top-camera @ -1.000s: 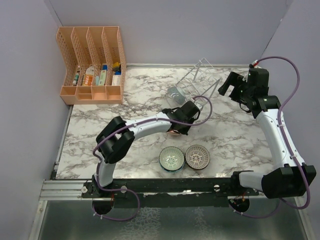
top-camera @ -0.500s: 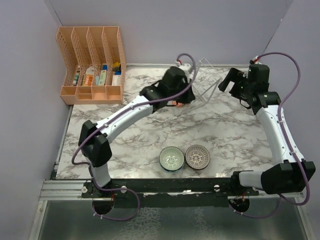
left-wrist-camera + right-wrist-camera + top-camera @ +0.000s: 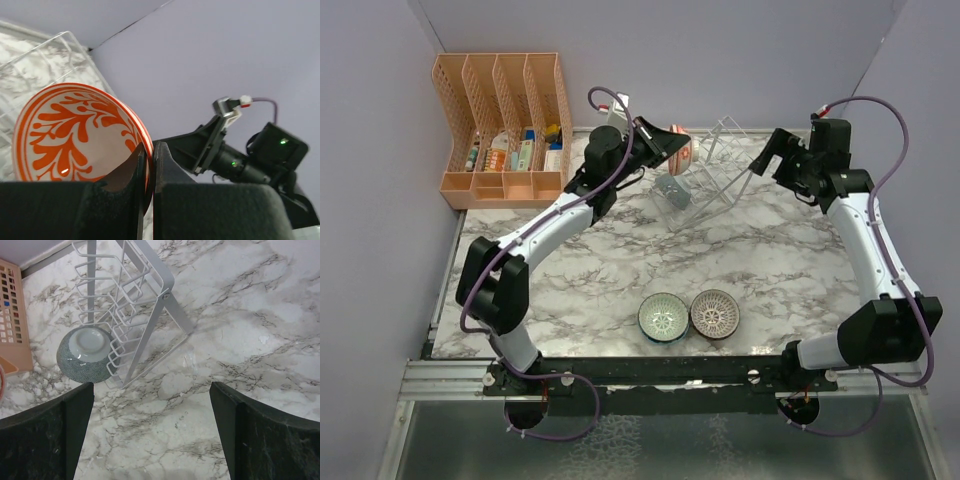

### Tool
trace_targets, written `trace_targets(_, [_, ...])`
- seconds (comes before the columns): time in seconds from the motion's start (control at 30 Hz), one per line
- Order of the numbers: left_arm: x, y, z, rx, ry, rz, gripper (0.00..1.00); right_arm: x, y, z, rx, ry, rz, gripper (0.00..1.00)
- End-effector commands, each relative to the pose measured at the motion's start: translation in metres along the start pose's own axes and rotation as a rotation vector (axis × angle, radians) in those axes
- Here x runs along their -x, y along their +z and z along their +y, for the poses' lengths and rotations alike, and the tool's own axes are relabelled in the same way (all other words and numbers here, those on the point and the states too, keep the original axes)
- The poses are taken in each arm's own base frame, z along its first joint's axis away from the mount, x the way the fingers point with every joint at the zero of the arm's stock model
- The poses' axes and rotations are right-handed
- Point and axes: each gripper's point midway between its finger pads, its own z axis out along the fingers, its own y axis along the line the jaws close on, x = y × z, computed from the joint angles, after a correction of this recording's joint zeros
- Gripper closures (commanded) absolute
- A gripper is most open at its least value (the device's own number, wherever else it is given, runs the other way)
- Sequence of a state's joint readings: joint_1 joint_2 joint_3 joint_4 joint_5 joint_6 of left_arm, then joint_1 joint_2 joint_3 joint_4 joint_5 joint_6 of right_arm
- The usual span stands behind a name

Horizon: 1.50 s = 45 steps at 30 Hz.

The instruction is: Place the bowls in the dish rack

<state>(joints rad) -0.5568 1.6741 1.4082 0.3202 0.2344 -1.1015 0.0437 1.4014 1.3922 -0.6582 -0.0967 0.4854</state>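
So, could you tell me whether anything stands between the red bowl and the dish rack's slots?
Only partly: a grey bowl already sits in the dish rack's end slot, close beside the red bowl held in the left pincer. The other slots look free.

Left wrist view: lower part of red-rimmed bowl (image 3: 75,132) hidden behind left gripper (image 3: 148,150) fingers (image 3: 70,212). Right wrist view: dish rack (image 3: 165,295) cut off by top edge. Top view: contents of orange organizer (image 3: 510,186), far-left corner of table, too small to identify.
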Motion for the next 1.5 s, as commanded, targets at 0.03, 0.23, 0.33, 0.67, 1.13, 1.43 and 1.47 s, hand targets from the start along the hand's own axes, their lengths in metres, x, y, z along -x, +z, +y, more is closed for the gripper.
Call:
trace_targets(0.03, [0.043,0.000,-0.038,-0.339,-0.187,-0.183,1.00,0.008,0.001,0.009,0.040,-0.001,-0.001,0.00])
trace_targets(0.23, [0.048,0.009,-0.012,-0.418,-0.334,-0.249,1.00,0.003,0.006,0.006,0.038,-0.011,0.017,0.00])
trace_targets(0.33, [0.050,0.015,-0.005,-0.438,-0.365,-0.263,1.00,0.002,0.009,0.005,0.036,-0.016,0.021,0.00])
trace_targets(0.67, [0.053,0.029,0.011,-0.408,-0.406,-0.287,1.00,-0.003,0.015,0.003,0.035,-0.026,0.035,0.01])
trace_targets(1.13, [0.037,0.045,0.042,-0.327,-0.493,-0.324,1.00,-0.009,0.016,0.003,0.050,-0.033,0.050,0.01])
trace_targets(1.43, [0.020,0.053,0.066,-0.256,-0.531,-0.320,1.00,-0.013,0.016,0.003,0.061,-0.033,0.059,0.00])
trace_targets(1.47, [0.018,0.054,0.069,-0.253,-0.538,-0.319,1.00,-0.015,0.016,0.003,0.061,-0.032,0.063,0.01])
